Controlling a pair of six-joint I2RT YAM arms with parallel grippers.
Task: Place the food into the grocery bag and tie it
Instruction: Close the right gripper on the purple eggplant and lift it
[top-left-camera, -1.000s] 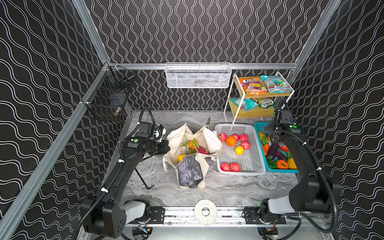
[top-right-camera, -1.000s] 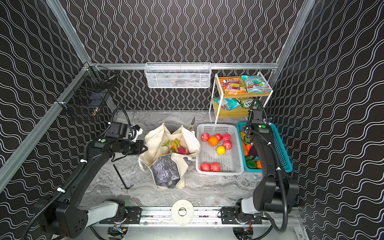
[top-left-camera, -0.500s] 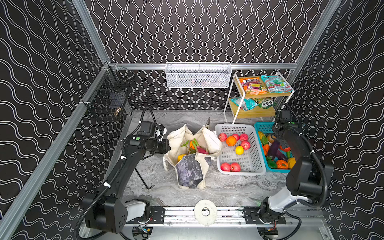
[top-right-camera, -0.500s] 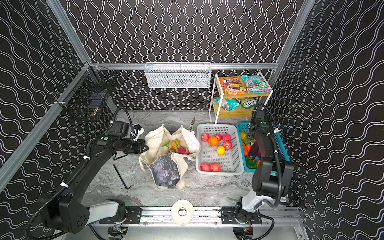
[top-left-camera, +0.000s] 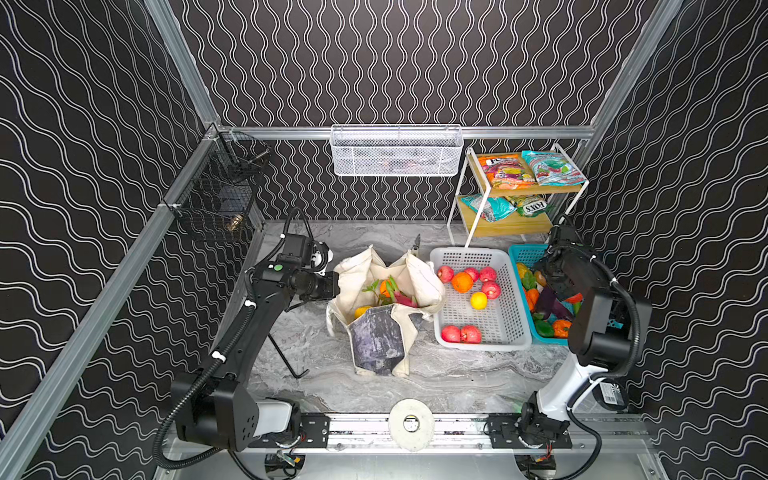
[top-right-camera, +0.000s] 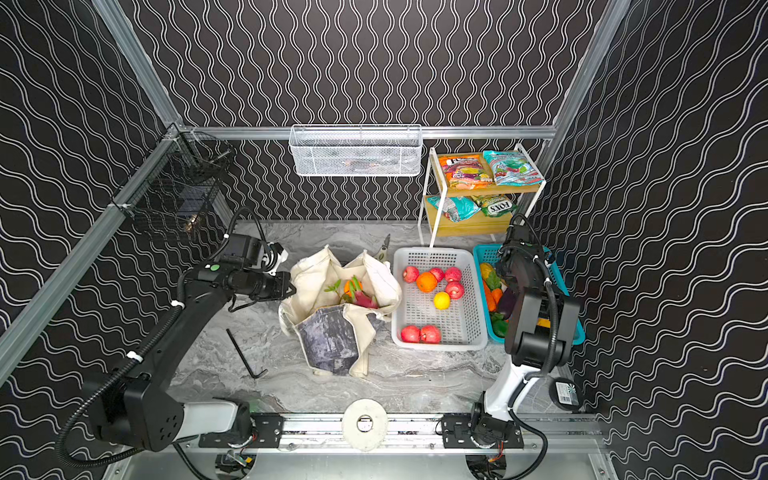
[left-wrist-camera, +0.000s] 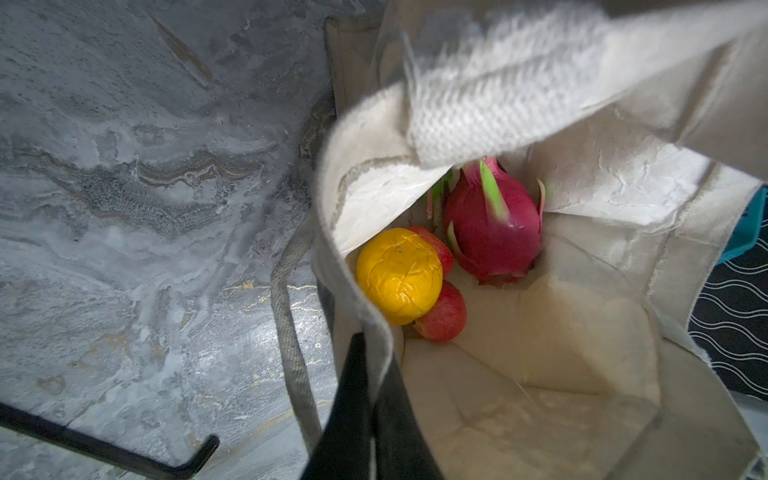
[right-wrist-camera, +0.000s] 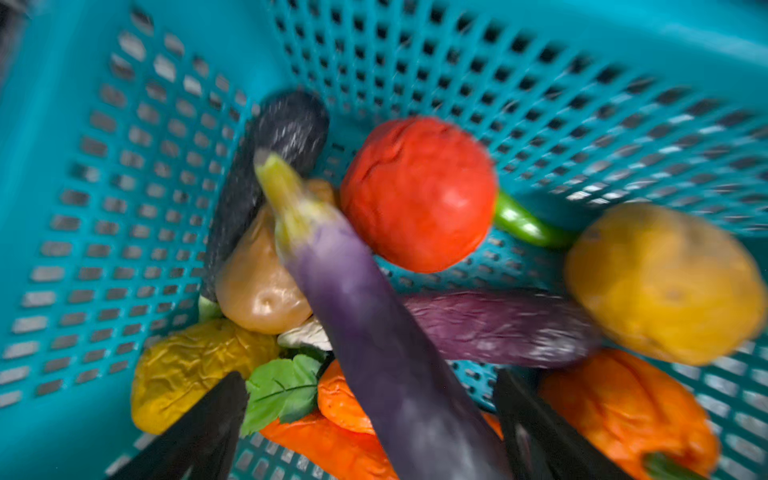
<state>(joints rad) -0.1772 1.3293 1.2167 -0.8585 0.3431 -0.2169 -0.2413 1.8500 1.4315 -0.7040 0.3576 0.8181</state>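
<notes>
The cream grocery bag (top-left-camera: 376, 336) (top-right-camera: 332, 338) stands open mid-table, its marbled panel facing front. Inside lie a pink dragon fruit (left-wrist-camera: 492, 232), a yellow-orange fruit (left-wrist-camera: 399, 282) and red apples (left-wrist-camera: 444, 318). My left gripper (top-left-camera: 334, 286) (top-right-camera: 291, 289) (left-wrist-camera: 372, 365) is shut on the bag's left rim, pinching the canvas. My right gripper (top-left-camera: 559, 289) (top-right-camera: 513, 286) (right-wrist-camera: 368, 376) hangs open inside the teal basket (top-left-camera: 525, 255) (right-wrist-camera: 124, 166). Its fingers straddle a purple eggplant (right-wrist-camera: 365, 316) without touching it. A red tomato (right-wrist-camera: 419, 195) lies just beyond.
A white basket (top-left-camera: 469, 257) between bag and teal basket holds apples, an orange and a lemon. Snack packets lie on the shelf rack (top-left-camera: 519, 191) at back right. A black hex key (top-left-camera: 286, 361) lies left of the bag. Wire baskets (top-left-camera: 395, 153) hang on the walls.
The right arm has folded back and lowered its gripper into the teal basket, jaws a little wider. The left gripper has kept its hold on the bag rim.
</notes>
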